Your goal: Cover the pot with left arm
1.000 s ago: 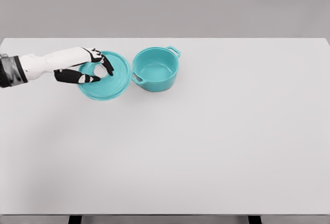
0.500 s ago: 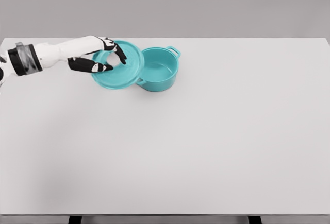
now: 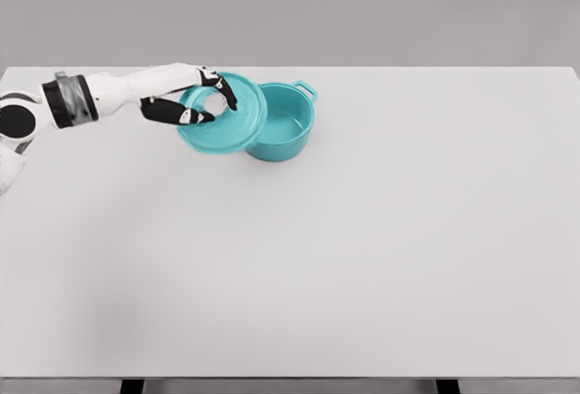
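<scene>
**Teal lid in left-hand grasp, overlapping pot's left rim**

Seen from the head camera: a white table (image 3: 381, 258) filling most of the view, grey backdrop behind it. Toward the back of the tabletop, about midway across, a teal pot (image 3: 285, 127), upright and open, with one loop handle sticking out at its upper right rim. Inside of the pot partly visible on its right half, pale teal floor and wall showing.

Reaching in from the left edge, the white left arm, with a grey and black band near the wrist and a dark joint further back at the picture's border. At its end, the left hand (image 3: 192, 100), black fingers (image 3: 172, 111) clenched around the middle of the teal lid (image 3: 223, 113), apparently on its knob, the knob itself showing between the fingertips. Thumb and lower fingers below the centre, another finger curling over the top.

Lid tilted slightly, its round face turned toward the camera, covering the pot's left rim and left portion in this view. Right edge of the lid lying across the pot's opening, left edge jutting out past the pot's wall over bare table. Not centred on the pot; not possible to tell whether touching the rim or held just above it.

Right arm nowhere in the frame.
</scene>
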{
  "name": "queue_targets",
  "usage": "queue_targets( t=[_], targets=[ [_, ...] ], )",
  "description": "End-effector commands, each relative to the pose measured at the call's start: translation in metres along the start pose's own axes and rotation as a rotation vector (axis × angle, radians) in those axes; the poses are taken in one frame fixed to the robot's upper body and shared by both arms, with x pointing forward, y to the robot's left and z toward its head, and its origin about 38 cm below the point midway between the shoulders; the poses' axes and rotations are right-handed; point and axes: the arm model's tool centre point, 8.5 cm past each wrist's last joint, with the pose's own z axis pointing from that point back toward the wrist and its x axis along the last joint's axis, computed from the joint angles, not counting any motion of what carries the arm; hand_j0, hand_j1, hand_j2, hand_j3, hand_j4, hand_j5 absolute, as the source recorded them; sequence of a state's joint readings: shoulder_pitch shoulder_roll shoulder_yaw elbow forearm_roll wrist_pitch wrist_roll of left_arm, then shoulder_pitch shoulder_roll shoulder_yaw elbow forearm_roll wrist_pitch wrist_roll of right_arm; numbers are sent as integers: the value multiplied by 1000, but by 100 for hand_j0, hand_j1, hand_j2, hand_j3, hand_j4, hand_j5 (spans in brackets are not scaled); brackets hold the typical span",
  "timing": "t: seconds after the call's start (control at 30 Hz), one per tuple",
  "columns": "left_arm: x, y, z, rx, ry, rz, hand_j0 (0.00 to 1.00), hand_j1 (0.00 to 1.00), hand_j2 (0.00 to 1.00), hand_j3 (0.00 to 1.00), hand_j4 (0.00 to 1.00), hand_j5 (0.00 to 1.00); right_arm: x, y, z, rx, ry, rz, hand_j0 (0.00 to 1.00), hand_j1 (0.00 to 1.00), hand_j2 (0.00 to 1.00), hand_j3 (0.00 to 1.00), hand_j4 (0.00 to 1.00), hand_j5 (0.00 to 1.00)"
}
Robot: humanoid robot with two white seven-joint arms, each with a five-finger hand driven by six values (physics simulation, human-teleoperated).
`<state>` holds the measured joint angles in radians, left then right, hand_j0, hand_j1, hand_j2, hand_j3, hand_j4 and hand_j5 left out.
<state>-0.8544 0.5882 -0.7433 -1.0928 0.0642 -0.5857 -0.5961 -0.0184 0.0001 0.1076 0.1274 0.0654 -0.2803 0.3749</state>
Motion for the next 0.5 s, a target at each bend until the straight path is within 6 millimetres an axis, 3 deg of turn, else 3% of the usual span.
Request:
queue_targets(
  t=[0.0, 0.47],
  targets=[
    [-7, -4, -3, -2, 25, 21, 56, 56, 56, 56, 56, 56, 0, 0, 0, -1, 0, 1, 100, 100, 100, 100, 100, 100],
    [-15, -1, -36, -11, 48, 50, 56, 56, 56, 56, 56, 56, 0, 0, 0, 1, 0, 1, 100, 100, 100, 100, 100, 100]
  ],
)
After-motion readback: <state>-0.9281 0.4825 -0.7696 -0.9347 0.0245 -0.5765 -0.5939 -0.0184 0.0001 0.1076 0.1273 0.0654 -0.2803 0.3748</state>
